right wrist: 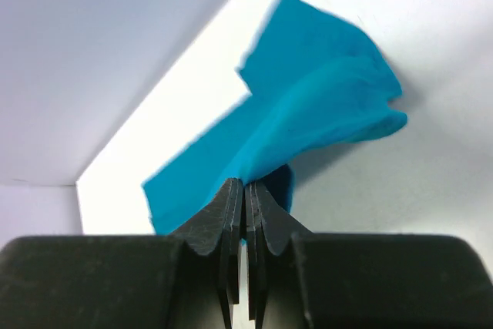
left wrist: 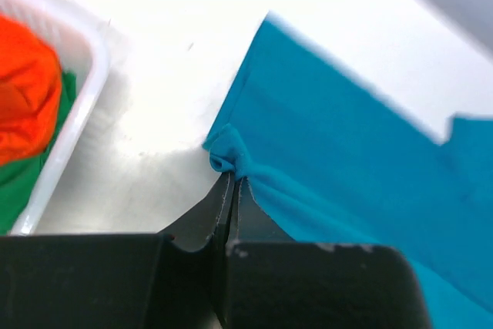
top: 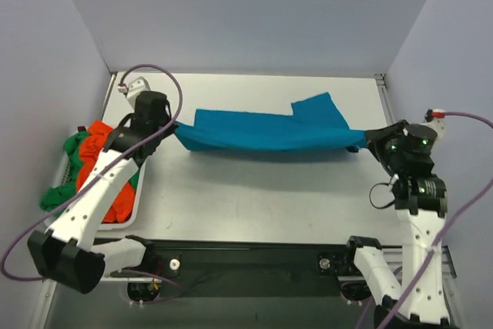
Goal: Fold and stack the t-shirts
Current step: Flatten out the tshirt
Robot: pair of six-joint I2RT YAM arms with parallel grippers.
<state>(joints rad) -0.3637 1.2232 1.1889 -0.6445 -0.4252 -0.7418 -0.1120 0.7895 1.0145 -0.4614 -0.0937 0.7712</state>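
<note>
left pincer (left wrist: 233, 180) — pinching teal t-shirt (top: 262, 130) corner | right pincer (right wrist: 245, 186) — pinching its opposite end

The left arm (top: 92, 198) covers much of the basket (top: 54, 181); the green shirt (top: 73, 146) lies mostly buried under the orange shirt (top: 98, 136).

- You see the teal t-shirt (top: 266, 132) stretched taut left to right, with a sleeve flap toward the far side.
- Your orange t-shirt (top: 96, 138) and green t-shirt (top: 55, 196) are crumpled together in the basket (top: 140, 198).

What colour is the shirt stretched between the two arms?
The t-shirt is teal-blue, clearest from the top external view.
</note>
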